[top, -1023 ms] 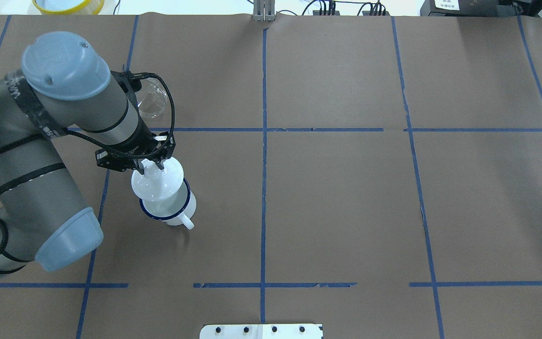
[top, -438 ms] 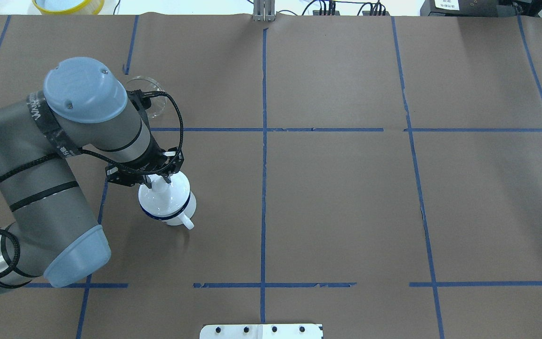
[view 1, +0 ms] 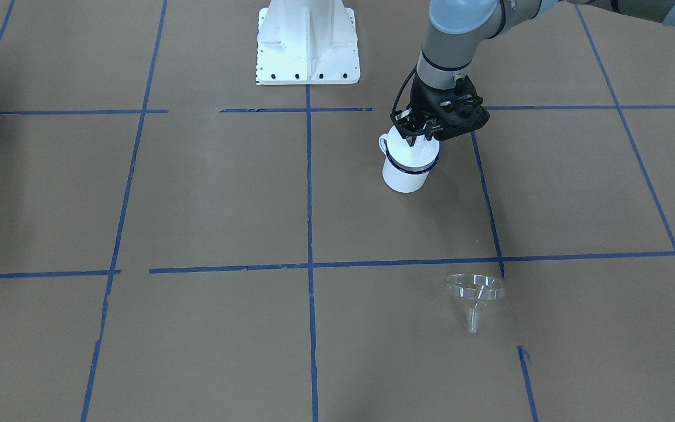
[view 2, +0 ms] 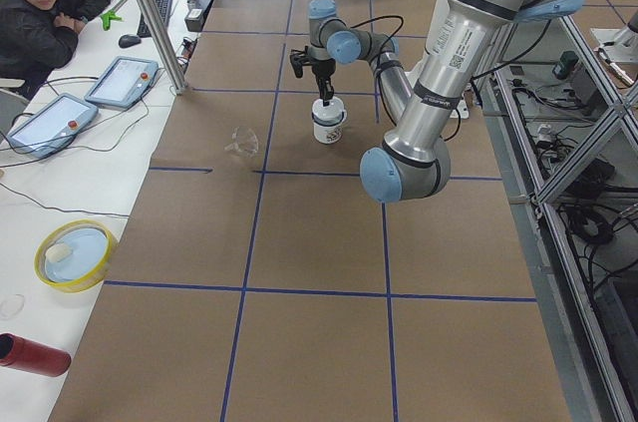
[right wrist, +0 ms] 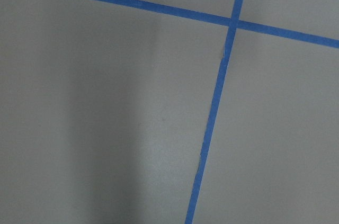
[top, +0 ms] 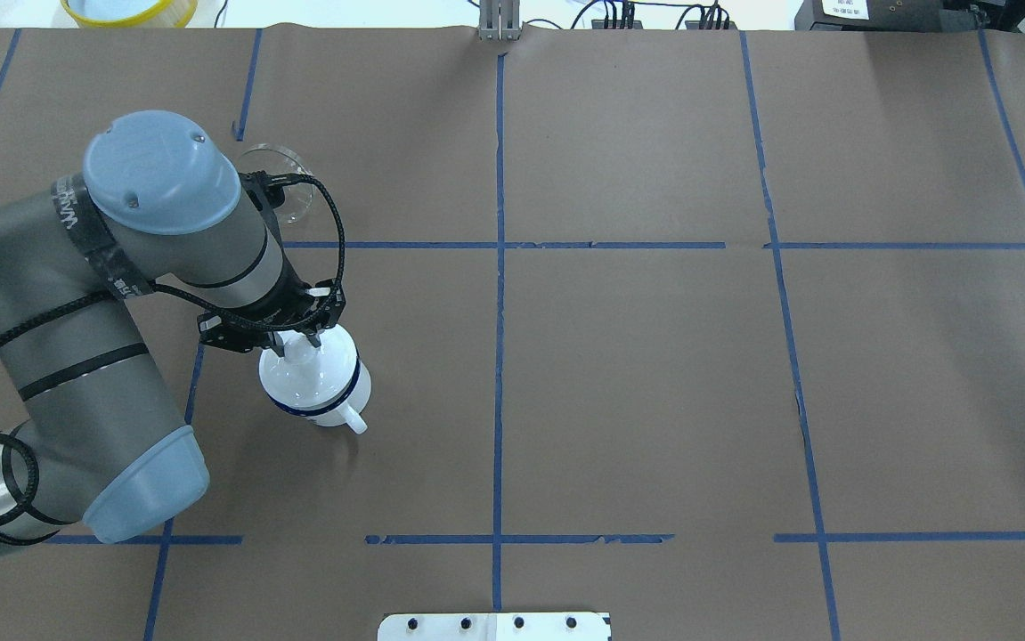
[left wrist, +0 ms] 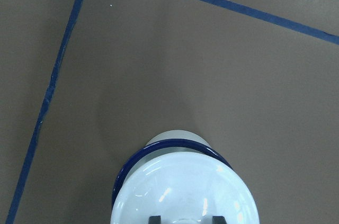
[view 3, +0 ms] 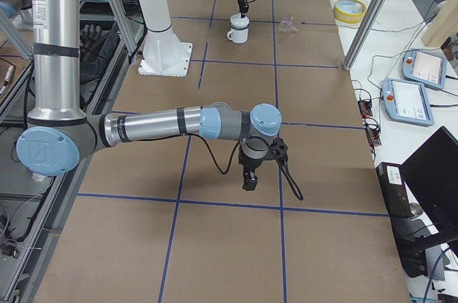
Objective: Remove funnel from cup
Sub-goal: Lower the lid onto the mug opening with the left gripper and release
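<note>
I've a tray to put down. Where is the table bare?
Bare: the squares from the centre line out to the right gripper hanging at the far right end. Crowded on the robot's left: the left gripper grips the lid on the cup; the funnel sits beyond it.

White domed lid [top: 303, 381], brown table [top: 654, 374] with blue tape grid, yellow bowl [view 2: 90, 245], red bottle [view 2: 35, 354], seated operator [view 2: 40, 13]

Lid [top: 309, 378] on cup [view 1: 403, 177], funnel [view 1: 474, 288] well apart
</note>
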`<control>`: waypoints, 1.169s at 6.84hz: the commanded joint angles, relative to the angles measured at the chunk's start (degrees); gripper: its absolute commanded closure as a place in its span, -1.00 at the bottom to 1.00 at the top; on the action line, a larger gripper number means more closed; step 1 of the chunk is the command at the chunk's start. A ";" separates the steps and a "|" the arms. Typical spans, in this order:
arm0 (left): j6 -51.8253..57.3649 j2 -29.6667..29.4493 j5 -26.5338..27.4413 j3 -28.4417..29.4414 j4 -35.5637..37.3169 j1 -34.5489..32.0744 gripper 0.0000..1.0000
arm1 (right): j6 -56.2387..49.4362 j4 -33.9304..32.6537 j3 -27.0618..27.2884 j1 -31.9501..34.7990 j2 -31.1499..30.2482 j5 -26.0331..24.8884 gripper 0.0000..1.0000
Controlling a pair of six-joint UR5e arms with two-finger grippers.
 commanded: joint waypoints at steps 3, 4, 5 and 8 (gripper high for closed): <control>0.23 0.13 0.01 0.19 0.00 -0.03 1.00 | 0.00 0.00 0.00 0.00 -0.01 0.00 -1.00; 0.66 0.56 0.01 0.10 -0.09 -0.03 1.00 | 0.00 0.00 0.00 0.00 -0.01 0.00 -1.00; 0.67 0.66 0.01 0.10 0.00 -0.03 1.00 | 0.00 0.00 0.00 0.00 -0.01 0.00 -1.00; 0.67 0.48 -0.08 0.19 -0.09 0.06 -0.82 | 0.00 0.00 0.00 0.00 -0.01 0.00 -1.00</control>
